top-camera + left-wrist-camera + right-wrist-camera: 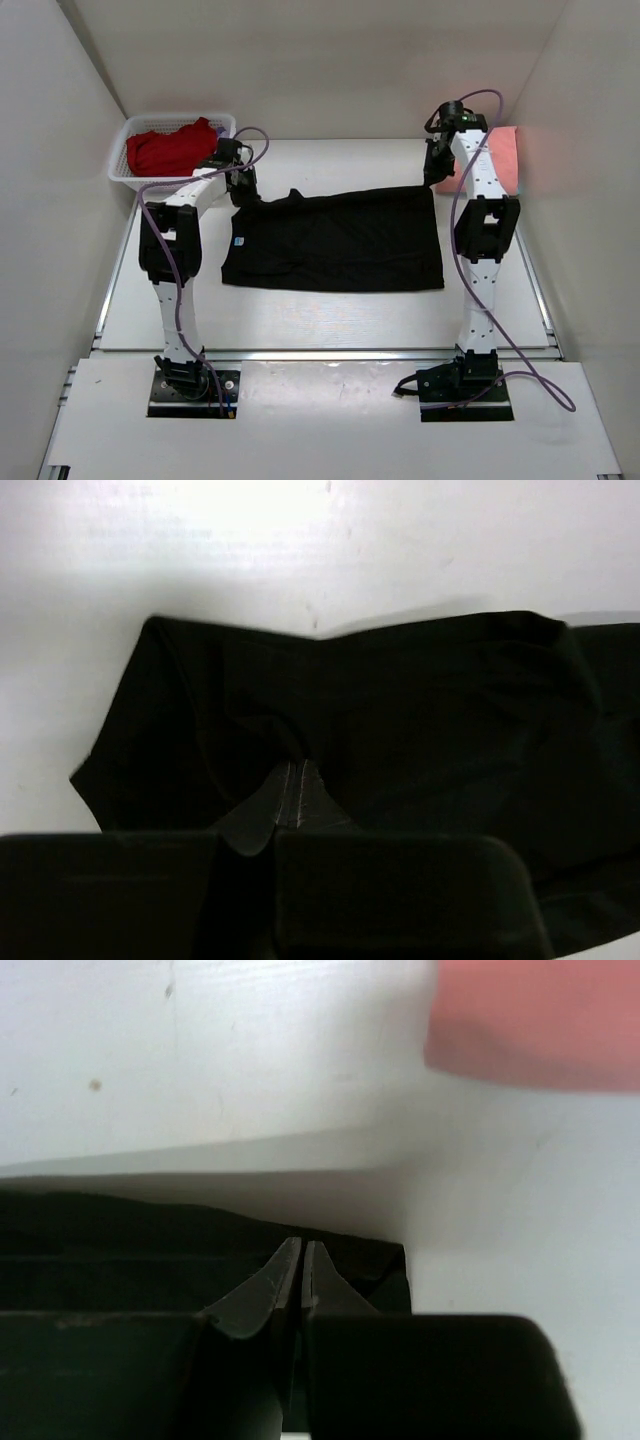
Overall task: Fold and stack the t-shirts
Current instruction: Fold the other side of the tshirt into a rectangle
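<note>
While the red t-shirt (170, 148) lies in the white basket (118, 168) far left, the left gripper (243, 192) clamps the far left edge of the black t-shirt (340, 242) spread mid-table and the right gripper (436, 176) clamps its far right corner, likely to fold it, beside the pink t-shirt (502, 160).

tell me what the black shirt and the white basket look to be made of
Black t-shirt: soft matte fabric, perhaps cotton; it lies limp and creased on the table. Basket: rigid white plastic, it seems; its thin lattice walls hold their shape.
</note>
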Controlling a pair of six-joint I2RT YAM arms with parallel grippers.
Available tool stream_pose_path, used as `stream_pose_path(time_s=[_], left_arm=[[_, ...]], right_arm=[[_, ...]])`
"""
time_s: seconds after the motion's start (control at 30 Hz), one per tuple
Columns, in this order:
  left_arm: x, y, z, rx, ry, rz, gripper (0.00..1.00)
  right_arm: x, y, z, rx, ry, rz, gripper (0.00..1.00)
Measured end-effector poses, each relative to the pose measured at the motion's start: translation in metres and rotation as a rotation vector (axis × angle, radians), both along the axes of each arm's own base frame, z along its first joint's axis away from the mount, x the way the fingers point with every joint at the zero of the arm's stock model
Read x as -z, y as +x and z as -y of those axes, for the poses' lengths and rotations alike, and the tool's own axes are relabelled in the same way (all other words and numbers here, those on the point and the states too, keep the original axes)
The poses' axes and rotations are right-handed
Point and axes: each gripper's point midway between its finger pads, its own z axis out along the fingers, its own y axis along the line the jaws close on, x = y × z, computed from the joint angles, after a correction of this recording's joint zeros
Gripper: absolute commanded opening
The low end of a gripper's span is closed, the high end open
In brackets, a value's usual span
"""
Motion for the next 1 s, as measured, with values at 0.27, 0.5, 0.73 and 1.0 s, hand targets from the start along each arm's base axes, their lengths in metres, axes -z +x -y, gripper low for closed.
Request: stream_pose_path(time_s=[0.27, 0.5, 0.73, 1.0], left_arm=[[-0.013, -0.023, 0.000, 0.008, -0.012, 0.012, 0.00], [-0.046, -0.019, 0.003, 0.013, -0.037, 0.102, 0.00], [-0.022, -0.035, 0.004, 0.015, -0.047, 0.052, 0.00], [-0.013, -0.079, 0.001, 0.016, -0.071, -0.006, 0.00]], right_arm=[[-0.041, -0.058, -0.003, -0.012, 0.012, -0.016, 0.00], [-0.009, -0.104, -0.009, -0.029, 0.047, -0.098, 0.00], [0.012, -0.097, -0.011, -0.054, 0.075, -0.070, 0.00], [0.051, -0.135, 0.010, -0.021, 0.086, -0.123, 0.00]])
